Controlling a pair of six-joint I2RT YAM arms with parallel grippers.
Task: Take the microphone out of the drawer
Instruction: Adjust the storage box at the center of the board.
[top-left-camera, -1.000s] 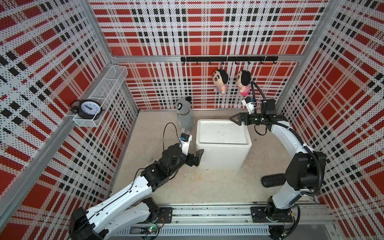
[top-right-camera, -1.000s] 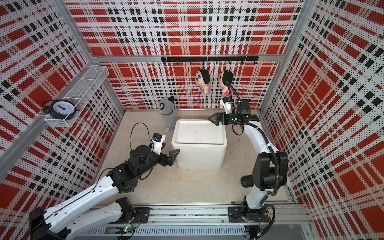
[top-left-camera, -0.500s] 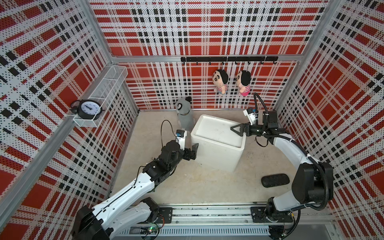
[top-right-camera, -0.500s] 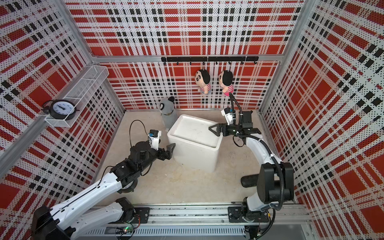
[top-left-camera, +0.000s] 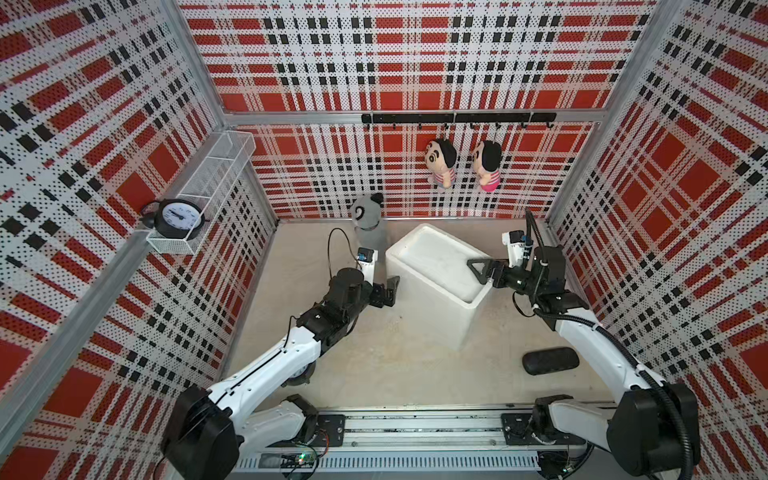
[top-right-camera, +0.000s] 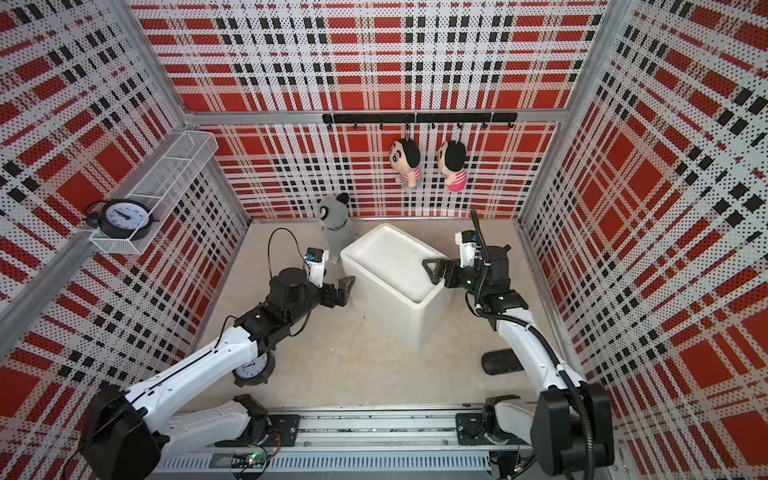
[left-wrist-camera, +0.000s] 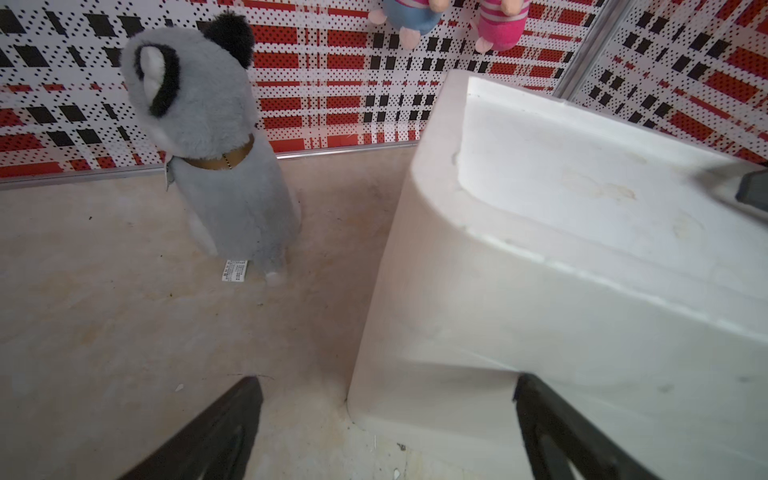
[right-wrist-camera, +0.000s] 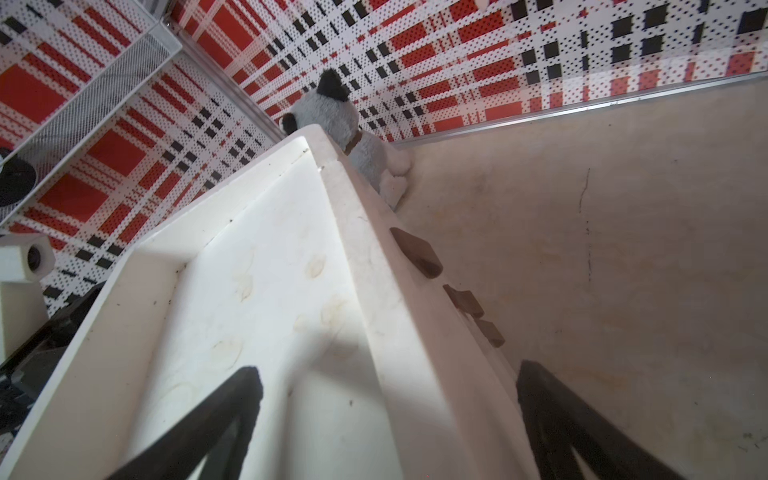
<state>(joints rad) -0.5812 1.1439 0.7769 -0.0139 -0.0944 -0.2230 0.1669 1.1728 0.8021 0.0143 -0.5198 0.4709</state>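
The drawer unit is a white cabinet (top-left-camera: 436, 266) (top-right-camera: 390, 266) standing skewed on the floor, one corner toward the back wall. Brown drawer handles (right-wrist-camera: 417, 253) show on its face toward the back right; the drawers look closed. The microphone is hidden. My left gripper (top-left-camera: 390, 290) (left-wrist-camera: 384, 378) is open at the cabinet's near-left corner (left-wrist-camera: 353, 399), one finger against its side. My right gripper (top-left-camera: 482, 272) (right-wrist-camera: 386, 370) is open and straddles the cabinet's right top rim (right-wrist-camera: 365, 257), one finger over the recessed top, the other beside the handled face.
A grey plush (top-left-camera: 368, 224) stands just behind the cabinet's left corner. Two dolls (top-left-camera: 440, 162) hang from a hook rail. A clock (top-left-camera: 176, 216) sits in a wire wall basket, another clock (top-right-camera: 251, 368) lies under my left arm. A black oblong case (top-left-camera: 550, 360) lies front right.
The cabinet has turned clockwise from square to skewed. My right gripper swung toward the front with its right end; my left gripper moved back along its other end.
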